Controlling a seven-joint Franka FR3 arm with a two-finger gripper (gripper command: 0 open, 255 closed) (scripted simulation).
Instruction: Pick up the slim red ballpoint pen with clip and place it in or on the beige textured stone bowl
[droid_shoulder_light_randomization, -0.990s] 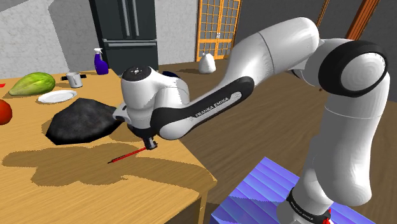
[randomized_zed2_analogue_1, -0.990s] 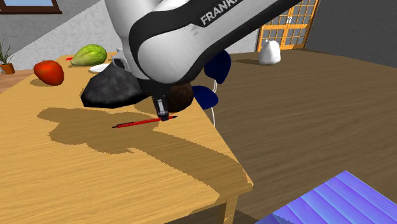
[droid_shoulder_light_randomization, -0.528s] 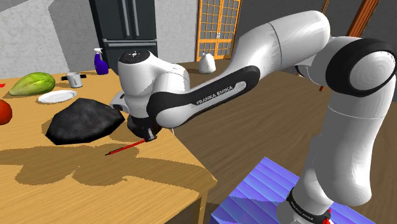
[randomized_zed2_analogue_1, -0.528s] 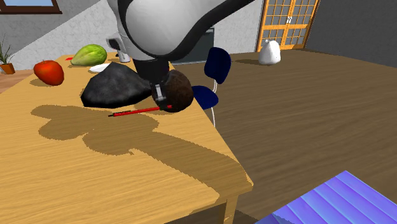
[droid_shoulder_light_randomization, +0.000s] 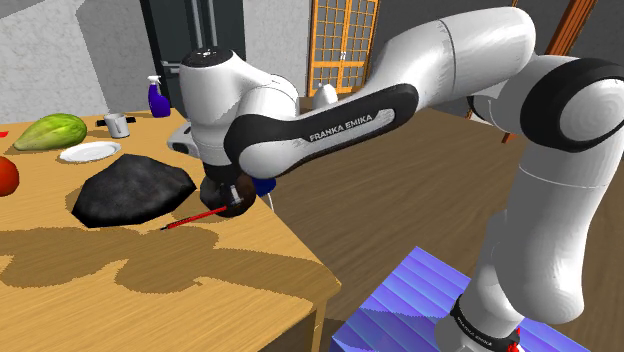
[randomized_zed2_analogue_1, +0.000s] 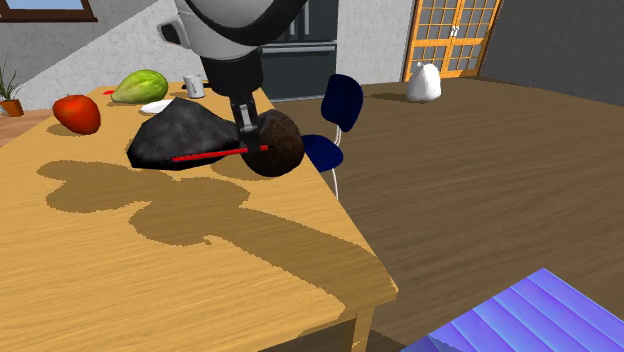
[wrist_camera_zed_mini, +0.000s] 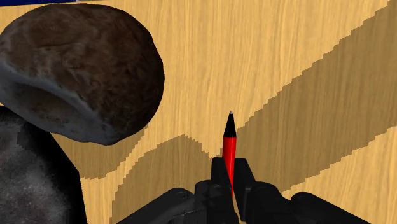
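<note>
My gripper (droid_shoulder_light_randomization: 231, 203) is shut on a slim red pen (droid_shoulder_light_randomization: 190, 217) and holds it level above the wooden table (droid_shoulder_light_randomization: 250, 270). In the second exterior view the pen (randomized_zed2_analogue_1: 210, 154) hangs in front of a black rock-like lump (randomized_zed2_analogue_1: 170, 138), its near end by a rough dark brown stone bowl (randomized_zed2_analogue_1: 280, 145). The gripper (randomized_zed2_analogue_1: 248, 138) comes down just beside that bowl. In the wrist view the pen (wrist_camera_zed_mini: 229, 146) sticks out from between the fingers (wrist_camera_zed_mini: 219, 181), black tip forward. The bowl (wrist_camera_zed_mini: 83, 70) lies ahead and off to one side.
A red tomato (randomized_zed2_analogue_1: 77, 113), a green fruit (randomized_zed2_analogue_1: 138, 85), a white plate (droid_shoulder_light_randomization: 88, 151), a mug (droid_shoulder_light_randomization: 118, 124) and a blue spray bottle (droid_shoulder_light_randomization: 158, 97) stand farther back. A blue chair (randomized_zed2_analogue_1: 340, 105) stands past the table's edge by the bowl.
The gripper has lifted the pen off the table and carried it up and back toward the brown bowl and the black lump.
</note>
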